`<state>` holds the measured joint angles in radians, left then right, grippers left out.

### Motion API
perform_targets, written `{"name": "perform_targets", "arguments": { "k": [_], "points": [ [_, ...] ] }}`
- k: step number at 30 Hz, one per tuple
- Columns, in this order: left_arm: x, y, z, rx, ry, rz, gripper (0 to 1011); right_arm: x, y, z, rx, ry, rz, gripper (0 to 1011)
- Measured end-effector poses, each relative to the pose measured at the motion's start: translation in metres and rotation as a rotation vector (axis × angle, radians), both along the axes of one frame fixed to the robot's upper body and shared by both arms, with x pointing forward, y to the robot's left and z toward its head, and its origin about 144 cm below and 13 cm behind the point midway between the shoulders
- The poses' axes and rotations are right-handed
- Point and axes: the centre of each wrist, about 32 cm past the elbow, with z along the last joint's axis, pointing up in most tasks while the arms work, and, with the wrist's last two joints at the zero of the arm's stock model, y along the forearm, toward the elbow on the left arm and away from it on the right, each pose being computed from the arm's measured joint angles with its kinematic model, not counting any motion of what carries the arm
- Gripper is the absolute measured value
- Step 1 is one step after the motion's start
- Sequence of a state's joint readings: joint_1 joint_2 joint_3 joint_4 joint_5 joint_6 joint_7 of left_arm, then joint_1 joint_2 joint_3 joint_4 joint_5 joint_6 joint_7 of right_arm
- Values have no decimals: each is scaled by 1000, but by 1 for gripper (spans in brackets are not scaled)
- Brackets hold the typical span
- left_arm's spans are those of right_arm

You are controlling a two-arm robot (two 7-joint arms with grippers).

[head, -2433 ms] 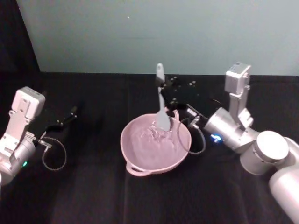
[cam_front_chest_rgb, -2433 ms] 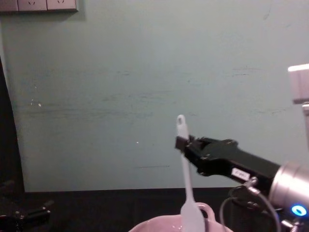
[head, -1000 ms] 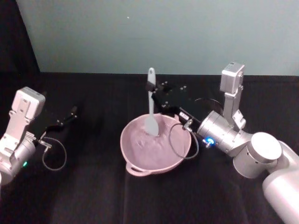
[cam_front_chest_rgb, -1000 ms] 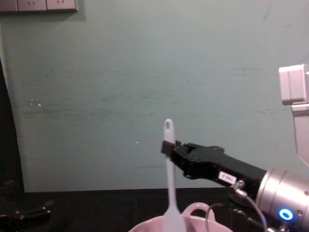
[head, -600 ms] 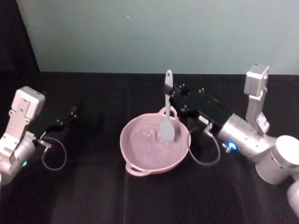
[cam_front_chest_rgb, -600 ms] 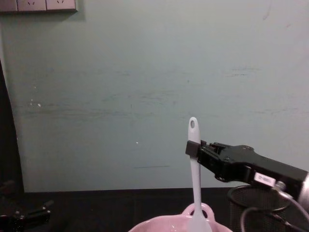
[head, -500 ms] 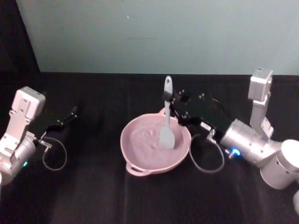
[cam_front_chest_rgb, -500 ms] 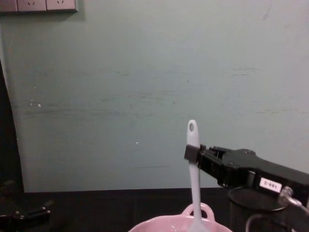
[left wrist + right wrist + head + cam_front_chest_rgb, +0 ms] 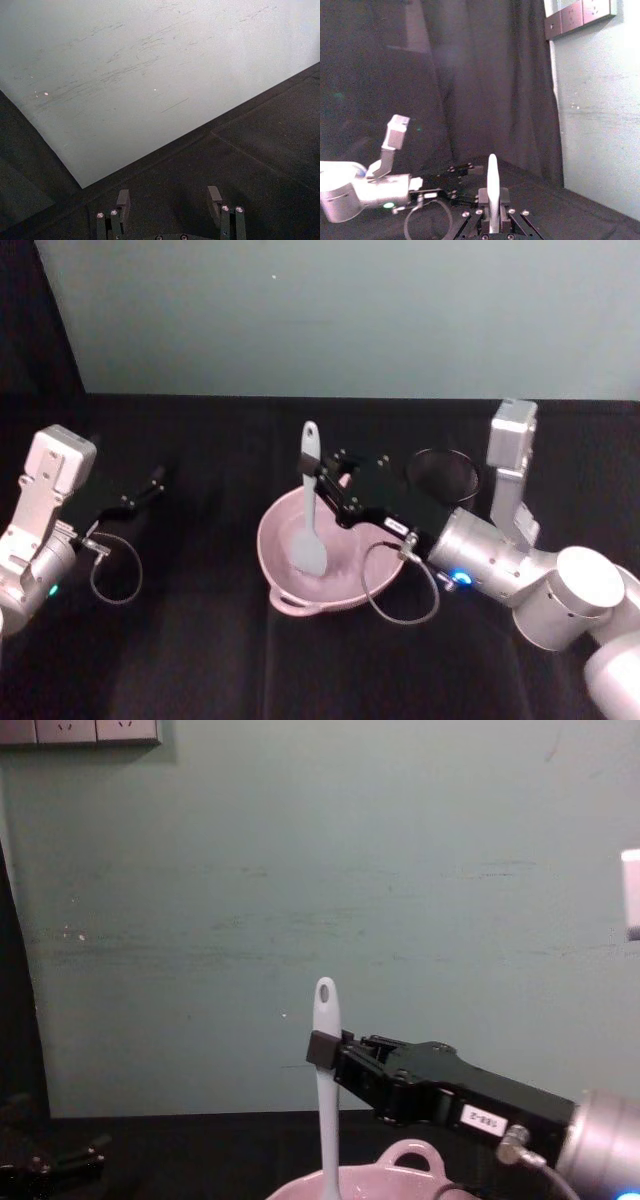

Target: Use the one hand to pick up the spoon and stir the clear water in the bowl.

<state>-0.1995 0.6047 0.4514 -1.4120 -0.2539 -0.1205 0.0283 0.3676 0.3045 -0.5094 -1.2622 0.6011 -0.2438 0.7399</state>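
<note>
Spoon [image 9: 308, 508] stands upright, head in the bowl [image 9: 263, 540], upper handle pinched by the right gripper [image 9: 320, 481]; left gripper [image 9: 168, 196] sits spread far left

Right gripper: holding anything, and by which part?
The right gripper grips the spoon by its upper handle, just below the holed tip; head in the bowl. The left gripper, parked aside, holds nothing.
</note>
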Motion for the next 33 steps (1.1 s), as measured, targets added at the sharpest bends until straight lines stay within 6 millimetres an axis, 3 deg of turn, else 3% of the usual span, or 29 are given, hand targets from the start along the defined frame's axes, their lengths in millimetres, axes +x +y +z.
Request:
{"name": "perform_targets", "arguments": {
  "k": [8,16,26,33],
  "points": [
    [0,0,0,0,0,0,1011,21,10,-11,-16,-46,-109,121],
    [0,0,0,0,0,0,1011,31,-5,-13,-27,-85,-220,121],
    [0,0,0,0,0,0,1011,13,-30,-3,-51,-38,-151,121],
    [0,0,0,0,0,0,1011,-4,-29,0,-18,11,-43,120]
  ]
}}
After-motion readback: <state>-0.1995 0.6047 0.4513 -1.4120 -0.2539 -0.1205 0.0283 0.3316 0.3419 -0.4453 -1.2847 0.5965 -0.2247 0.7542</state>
